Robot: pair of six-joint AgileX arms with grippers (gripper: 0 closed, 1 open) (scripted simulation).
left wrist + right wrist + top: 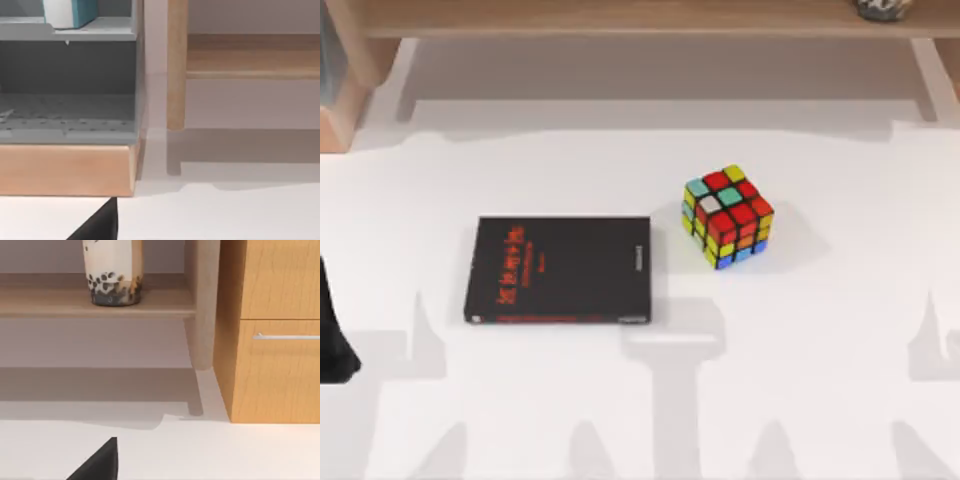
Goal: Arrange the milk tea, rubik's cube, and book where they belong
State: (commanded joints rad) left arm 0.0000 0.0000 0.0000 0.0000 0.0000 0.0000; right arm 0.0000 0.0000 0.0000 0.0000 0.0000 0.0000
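Observation:
The rubik's cube (pixel 727 216) stands on the white table right of centre, with red, yellow, teal and orange stickers showing. Left of it the book (pixel 558 270) lies flat, its black cover with red lettering facing up. The milk tea (pixel 113 274), a cup with dark pearls at its bottom, stands on the low wooden shelf (pixel 60 305). Its base also shows at the back right in the top view (pixel 882 8). My left arm (pixel 332 340) is parked at the table's left edge, well away from the book. A black piece of each gripper shows low in its wrist view: left (pixel 97 225), right (pixel 97 462).
A wooden shelf (pixel 620 18) runs along the back of the table. A wooden cabinet with a silver drawer handle (pixel 287 336) stands beside the milk tea's shelf. At the left, a grey compartment (pixel 67 107) holds a white and teal box (pixel 70 12) on top.

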